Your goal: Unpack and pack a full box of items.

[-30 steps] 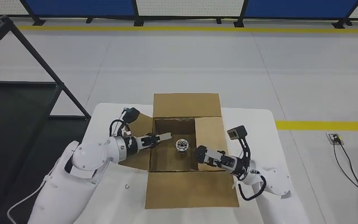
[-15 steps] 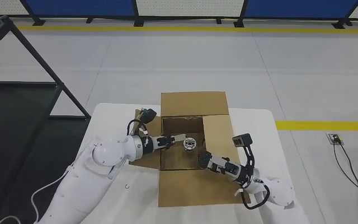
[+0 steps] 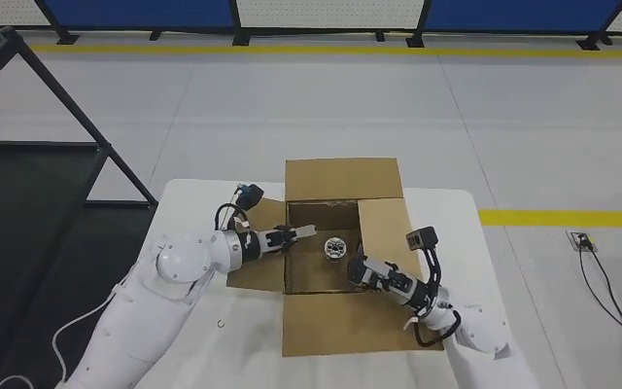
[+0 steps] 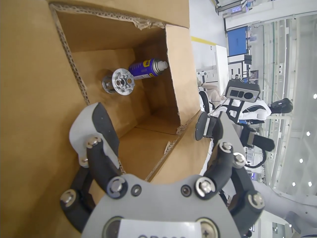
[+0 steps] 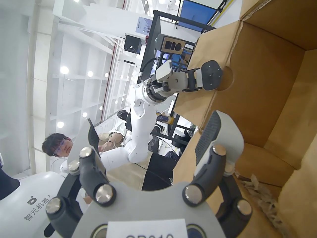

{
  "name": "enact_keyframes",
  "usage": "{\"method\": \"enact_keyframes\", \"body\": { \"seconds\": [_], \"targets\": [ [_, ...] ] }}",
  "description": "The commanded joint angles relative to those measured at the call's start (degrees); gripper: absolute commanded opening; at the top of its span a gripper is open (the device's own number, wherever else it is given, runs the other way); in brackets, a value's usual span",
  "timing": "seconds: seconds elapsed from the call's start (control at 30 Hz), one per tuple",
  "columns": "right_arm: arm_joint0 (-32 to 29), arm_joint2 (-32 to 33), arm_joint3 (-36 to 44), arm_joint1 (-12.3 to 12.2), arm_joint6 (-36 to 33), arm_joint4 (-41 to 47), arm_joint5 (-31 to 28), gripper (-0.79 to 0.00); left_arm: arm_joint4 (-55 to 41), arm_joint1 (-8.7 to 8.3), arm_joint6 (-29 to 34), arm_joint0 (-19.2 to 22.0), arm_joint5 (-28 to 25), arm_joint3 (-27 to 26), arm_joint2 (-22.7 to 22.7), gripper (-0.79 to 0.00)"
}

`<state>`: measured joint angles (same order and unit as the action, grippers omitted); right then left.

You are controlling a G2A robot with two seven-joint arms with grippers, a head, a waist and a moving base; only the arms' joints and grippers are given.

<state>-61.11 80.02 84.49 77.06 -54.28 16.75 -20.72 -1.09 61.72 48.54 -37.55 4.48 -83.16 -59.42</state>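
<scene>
On white table, open box (spool, can inside), pale floor, blue panels

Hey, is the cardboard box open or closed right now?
Open. The cardboard box has its flaps folded outward, and a metal spool and a blue spray can show inside it.

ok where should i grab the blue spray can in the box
Probably the round body of the blue spray can, mid-length, coming down through the open top of the box: its cap end is by a wall and the metal spool crowds its base.
</scene>
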Motion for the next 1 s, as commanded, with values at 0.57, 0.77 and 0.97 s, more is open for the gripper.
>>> {"method": "enact_keyframes", "body": {
  "seconds": [0.57,0.77,0.97],
  "targets": [
    [10.3,-8.2,-8.2,0.0,-0.7,-5.3,11.4,0.0,6.2,-2.42,3.1,-5.3,0.7,-7.9,-7.2,0.0],
    [14.4,-13.0,-12.7,0.9,-0.9,-5.1,11.9,0.0,6.7,-1.95,1.5,-4.1,1.7,-8.3,-5.6,0.0],
    [18.5,-17.6,-17.9,2.1,0.0,-4.5,10.5,0.0,6.2,-1.82,0.6,-3.9,1.8,-7.6,-5.9,0.0]
  ]
}}
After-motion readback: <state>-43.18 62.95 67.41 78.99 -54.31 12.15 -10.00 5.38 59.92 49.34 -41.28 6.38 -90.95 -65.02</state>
